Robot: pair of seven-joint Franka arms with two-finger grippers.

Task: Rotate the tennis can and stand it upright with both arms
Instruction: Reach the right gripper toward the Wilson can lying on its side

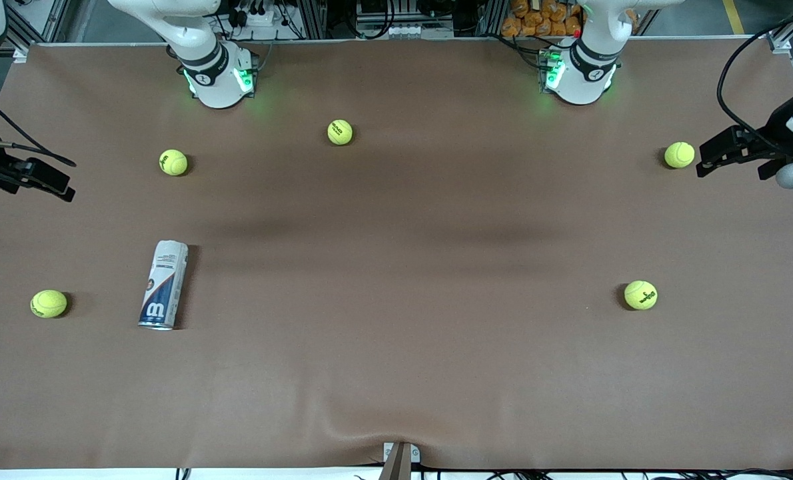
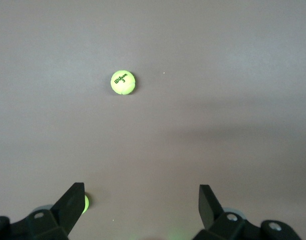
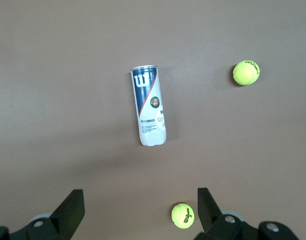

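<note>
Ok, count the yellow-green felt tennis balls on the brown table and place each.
5. One beside the lying tennis can; one farther from the camera than the can; one between the arm bases; one beside the left gripper; one nearer the camera.

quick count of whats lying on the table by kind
tennis balls: 5
tennis can: 1, lying on its side
total: 6
</note>
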